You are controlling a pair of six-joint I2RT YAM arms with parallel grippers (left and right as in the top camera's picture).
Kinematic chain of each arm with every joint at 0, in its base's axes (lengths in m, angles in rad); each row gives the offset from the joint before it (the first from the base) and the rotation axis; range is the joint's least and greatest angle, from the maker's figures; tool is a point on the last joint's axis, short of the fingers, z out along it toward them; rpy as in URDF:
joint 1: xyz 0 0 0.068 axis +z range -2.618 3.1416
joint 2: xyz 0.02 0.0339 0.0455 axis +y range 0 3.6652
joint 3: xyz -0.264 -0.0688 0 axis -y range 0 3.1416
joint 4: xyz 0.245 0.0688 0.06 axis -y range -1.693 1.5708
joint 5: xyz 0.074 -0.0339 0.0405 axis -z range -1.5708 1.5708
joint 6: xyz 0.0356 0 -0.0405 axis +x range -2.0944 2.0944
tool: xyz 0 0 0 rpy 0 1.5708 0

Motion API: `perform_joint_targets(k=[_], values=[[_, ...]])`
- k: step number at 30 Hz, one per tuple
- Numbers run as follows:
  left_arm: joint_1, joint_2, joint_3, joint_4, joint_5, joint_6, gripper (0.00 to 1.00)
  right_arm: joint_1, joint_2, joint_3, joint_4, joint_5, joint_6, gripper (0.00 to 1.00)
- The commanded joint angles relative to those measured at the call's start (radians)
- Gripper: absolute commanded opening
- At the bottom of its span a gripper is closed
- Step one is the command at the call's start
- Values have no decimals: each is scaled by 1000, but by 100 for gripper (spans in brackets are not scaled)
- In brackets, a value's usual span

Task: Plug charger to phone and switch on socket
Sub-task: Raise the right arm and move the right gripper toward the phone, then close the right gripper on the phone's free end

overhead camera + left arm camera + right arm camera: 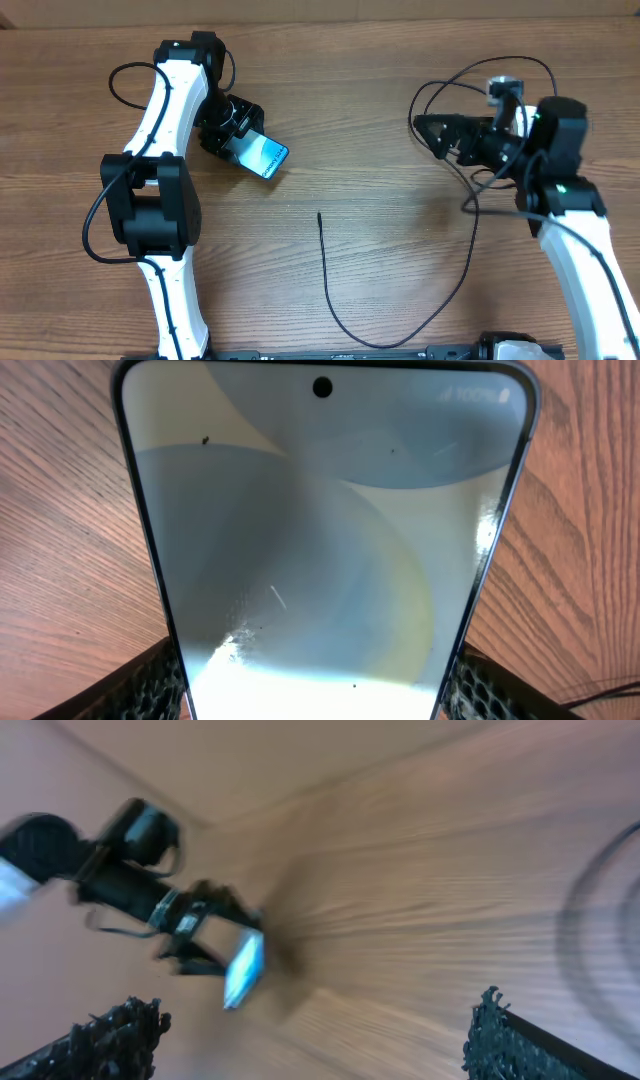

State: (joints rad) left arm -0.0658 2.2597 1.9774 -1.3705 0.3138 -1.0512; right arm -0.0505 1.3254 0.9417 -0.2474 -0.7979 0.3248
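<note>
- Phone (320, 550) fills your left wrist view, screen lit, front-camera hole (322, 387) at the far end. The left tool (238, 140) clamps the phone by its long edges, fingers (150, 685) at the near corners.
- Readable: a faint "100%" at the far right corner. "Galaxy S24+" shows in the overhead view.
- Its port end, I reckon, sits on the tool side, out of frame.
- Right tool (430, 135) gapes wide with nothing in it; its wrist view is blurred.
- Slack on the worktop (380, 60) between the arms lies the charger (327, 280). Its connector tip (319, 215) is free, near the phone but apart from it, and that end runs front-to-back.
- Your free right tool should go to the phone's free end next; the charger's tip lies to its left, towards the base.
- The socket shows partly in the overhead view, behind the right tool.
</note>
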Motion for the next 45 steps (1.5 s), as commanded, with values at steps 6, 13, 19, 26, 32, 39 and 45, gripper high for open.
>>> perform_joint_targets(k=[6,13,19,26,32,39,45], values=[[-26,-1,28,17,68,-64,4,8,113,28,68,-161,312,100],[-93,-1,28,82,96,-143,4,48,161,28,88,-131,431,100],[-160,-1,28,150,167,-208,4,142,180,28,68,-21,431,100],[-217,-1,28,172,243,-312,4,227,180,28,31,132,431,100],[-245,-1,28,175,349,-376,4,282,180,28,-16,225,430,100],[-267,-1,28,174,417,-417,4,321,180,27,-19,248,429,100],[-292,-1,28,174,460,-444,4,346,180,27,-50,311,427,100]])
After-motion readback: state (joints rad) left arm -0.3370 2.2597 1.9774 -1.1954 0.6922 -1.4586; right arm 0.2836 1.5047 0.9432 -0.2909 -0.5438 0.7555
